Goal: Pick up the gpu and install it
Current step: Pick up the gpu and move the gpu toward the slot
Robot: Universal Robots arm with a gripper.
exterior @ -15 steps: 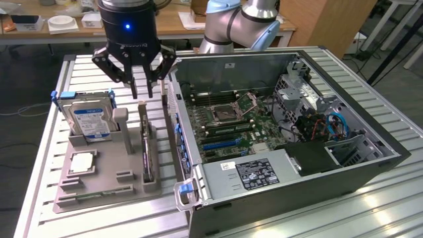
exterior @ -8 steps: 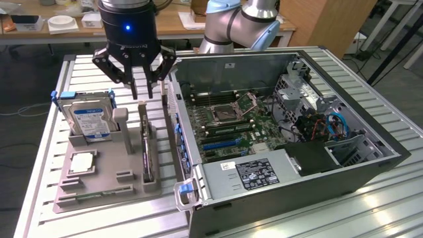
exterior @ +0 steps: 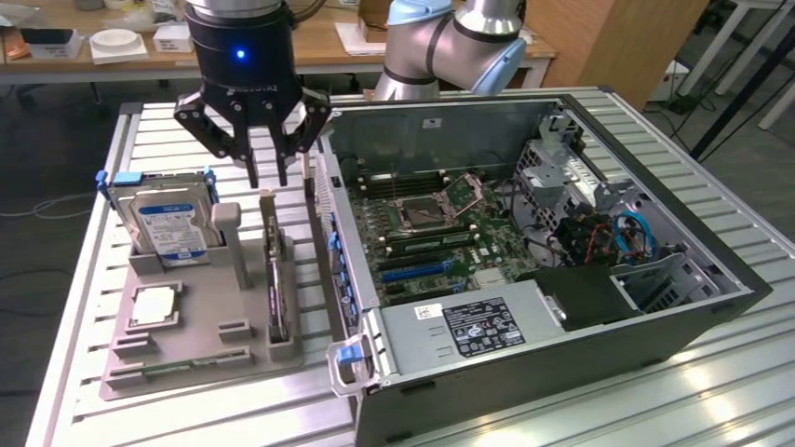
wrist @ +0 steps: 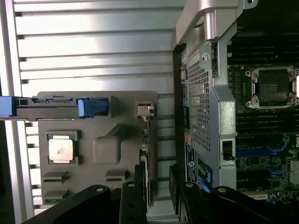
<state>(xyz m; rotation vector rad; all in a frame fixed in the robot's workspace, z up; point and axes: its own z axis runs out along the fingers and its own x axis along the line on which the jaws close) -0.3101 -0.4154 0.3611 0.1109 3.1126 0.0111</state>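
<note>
Hovering with my gripper (exterior: 279, 177) partly open just above the gpu (exterior: 274, 279), holding nothing.

That gpu stands on edge in a slot of the grey holder tray (exterior: 236, 307), and in the wrist view my fingers (wrist: 133, 203) sit either side of its line; the same tray holds a hard drive (exterior: 168, 228) upright in a blue-tabbed frame, a square processor chip (exterior: 152, 305) flat in its pocket, and a green memory stick (exterior: 162, 370) in the front slot; just beside the tray, on the exterior view's right, the computer case (exterior: 695, 279) lies open, with the motherboard (exterior: 423, 223) and a power supply (exterior: 497, 326) inside.
</note>
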